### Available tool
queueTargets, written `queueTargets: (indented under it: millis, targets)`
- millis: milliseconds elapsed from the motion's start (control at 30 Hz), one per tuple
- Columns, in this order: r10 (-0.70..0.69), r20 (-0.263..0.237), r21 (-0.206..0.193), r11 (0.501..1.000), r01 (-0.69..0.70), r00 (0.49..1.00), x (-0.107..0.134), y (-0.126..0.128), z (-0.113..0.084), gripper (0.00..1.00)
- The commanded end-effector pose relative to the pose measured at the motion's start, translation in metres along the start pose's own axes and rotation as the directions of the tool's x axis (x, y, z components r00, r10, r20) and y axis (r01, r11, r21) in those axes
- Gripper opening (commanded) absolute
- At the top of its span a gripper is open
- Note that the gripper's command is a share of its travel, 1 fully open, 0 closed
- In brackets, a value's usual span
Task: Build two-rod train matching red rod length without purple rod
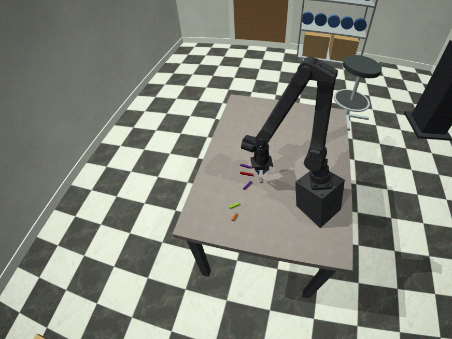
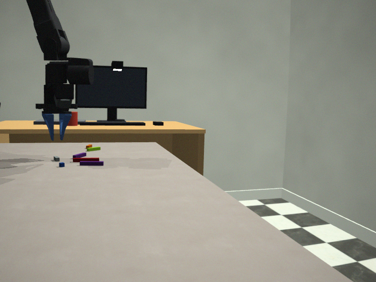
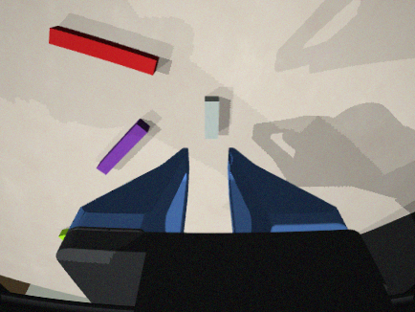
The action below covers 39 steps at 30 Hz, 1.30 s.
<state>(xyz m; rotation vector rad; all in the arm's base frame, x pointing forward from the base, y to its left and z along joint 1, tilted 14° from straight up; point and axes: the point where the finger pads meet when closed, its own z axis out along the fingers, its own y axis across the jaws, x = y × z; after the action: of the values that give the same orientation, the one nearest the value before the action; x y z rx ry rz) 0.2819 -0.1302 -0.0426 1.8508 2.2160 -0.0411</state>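
Note:
The red rod (image 1: 246,173) lies flat on the table, also in the wrist view (image 3: 103,51). The short grey rod (image 1: 260,180) (image 3: 211,117) lies just to its right, with the tiny blue rod (image 2: 61,164) near it. One purple rod (image 1: 245,166) lies behind the red one and another purple rod (image 1: 248,184) in front of it. The lime rod (image 1: 234,206) and the orange rod (image 1: 234,216) lie apart, nearer the front edge. My gripper (image 3: 208,157) hovers above the table over the grey rod (image 2: 56,158), its fingers a narrow gap apart with nothing between them.
The arm's black base block (image 1: 320,193) stands on the table right of the rods. A desk with a monitor (image 2: 111,88) and a red cup (image 2: 73,118) stands beyond the table. A stool (image 1: 359,82) stands behind the table.

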Motion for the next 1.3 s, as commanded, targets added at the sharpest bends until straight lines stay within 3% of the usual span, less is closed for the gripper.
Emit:
queueTargets:
  millis: [0, 767, 1267]
  targets:
    - [0.003, 0.005, 0.005, 1.0, -0.003, 1.0, -0.002, -0.004, 0.007, 0.23]
    - [0.002, 0.01, -0.007, 1.0, -0.002, 1.0, -0.006, 0.002, 0.035, 0.23]
    - [0.003, 0.016, -0.017, 1.0, -0.002, 1.0, -0.009, 0.006, 0.037, 0.23]
